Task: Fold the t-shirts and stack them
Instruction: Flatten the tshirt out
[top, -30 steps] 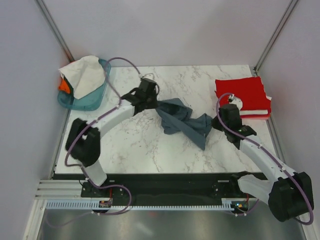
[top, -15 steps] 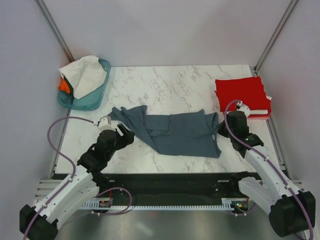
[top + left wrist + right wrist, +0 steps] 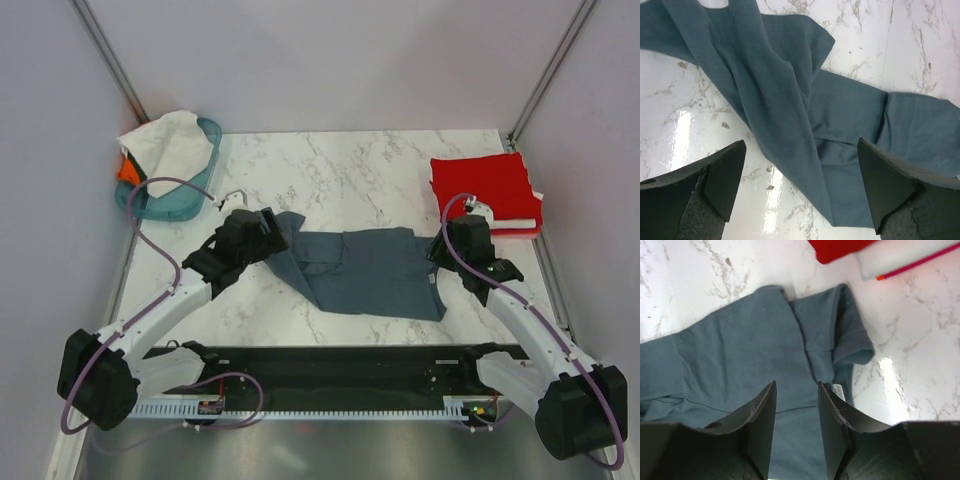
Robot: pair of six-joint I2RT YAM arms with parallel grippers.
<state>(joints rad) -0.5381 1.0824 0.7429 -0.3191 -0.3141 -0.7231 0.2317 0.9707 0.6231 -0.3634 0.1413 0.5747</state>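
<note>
A slate blue-grey t-shirt (image 3: 365, 272) lies spread and rumpled across the middle of the table, its left part folded over in a diagonal band (image 3: 775, 95). My left gripper (image 3: 262, 232) hovers over the shirt's left edge, open wide, with nothing between its fingers (image 3: 725, 175). At the shirt's right edge my right gripper (image 3: 450, 246) stands above the cloth (image 3: 740, 355) near a sleeve, partly open and empty. A folded red t-shirt (image 3: 485, 185) rests on a white one (image 3: 522, 228) at the far right.
A teal basket (image 3: 165, 205) at the far left holds a white shirt (image 3: 165, 150) and an orange one (image 3: 127, 172). Bare marble table (image 3: 350, 170) lies behind the grey shirt. Walls and frame posts close in both sides.
The bunched grey shirt was pulled out flat, then both grippers opened and let go. My left arm swung near-left and came back to the shirt's left edge.
</note>
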